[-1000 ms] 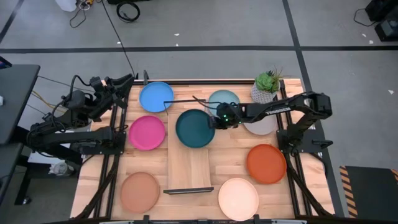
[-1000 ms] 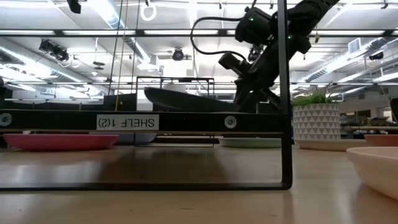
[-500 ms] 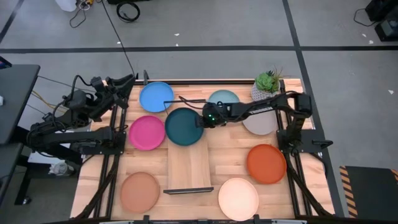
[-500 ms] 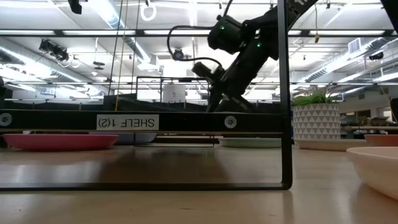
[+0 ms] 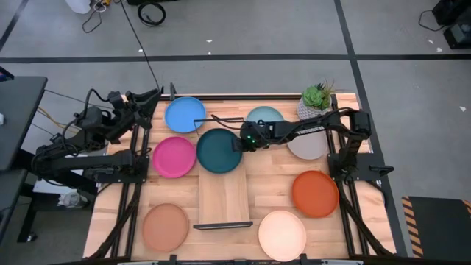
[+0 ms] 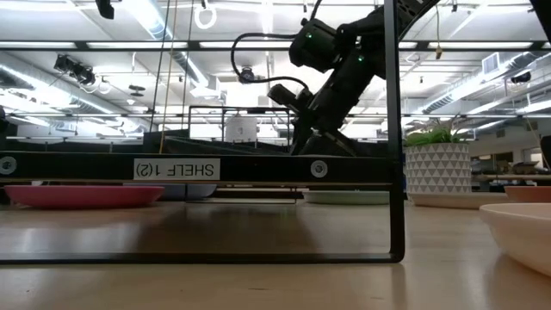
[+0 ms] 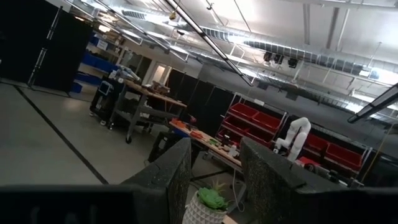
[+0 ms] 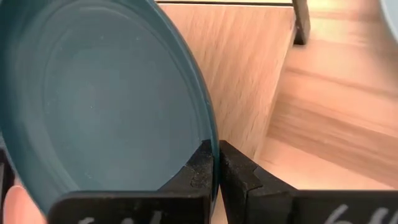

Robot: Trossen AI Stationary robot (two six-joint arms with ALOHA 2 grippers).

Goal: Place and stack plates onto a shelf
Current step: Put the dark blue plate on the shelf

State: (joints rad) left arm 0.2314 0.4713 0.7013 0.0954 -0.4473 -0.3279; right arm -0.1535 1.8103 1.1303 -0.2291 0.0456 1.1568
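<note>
The teal plate (image 5: pixel 218 150) sits over the far half of the shelf (image 5: pixel 225 199), a light-wood plank with black wire end frames, and overlaps the plank's left edge. My right gripper (image 5: pixel 239 141) is shut on the plate's right rim. In the right wrist view the teal plate (image 8: pixel 93 106) fills the left half of the frame, with the plank (image 8: pixel 242 74) behind it. My left gripper (image 7: pixel 214 180) is open and waits off the table's far-left corner (image 5: pixel 147 99), touching nothing. My right gripper pinches the teal plate's rim (image 8: pixel 210 144) between its two fingers, one finger on the inner face and one on the underside. The fingers come from the table's right, slanting down. In the low view the plate (image 6: pixel 228 146) shows dark and slightly tilted above the shelf's frame bar.
Around the shelf lie the other plates: bright blue (image 5: pixel 185 115), light blue (image 5: pixel 265 115), magenta (image 5: pixel 174 157), grey-beige (image 5: pixel 309 147), orange (image 5: pixel 315 193), terracotta (image 5: pixel 165 227), cream (image 5: pixel 282 234). A white plant pot (image 5: pixel 315 103) stands at the far right. The plank's near half is bare.
My right gripper has carried the teal plate a little toward the table's left, over the shelf's far part. The move came early in the second. Since then the arm has kept still and the gripper has stayed shut.
</note>
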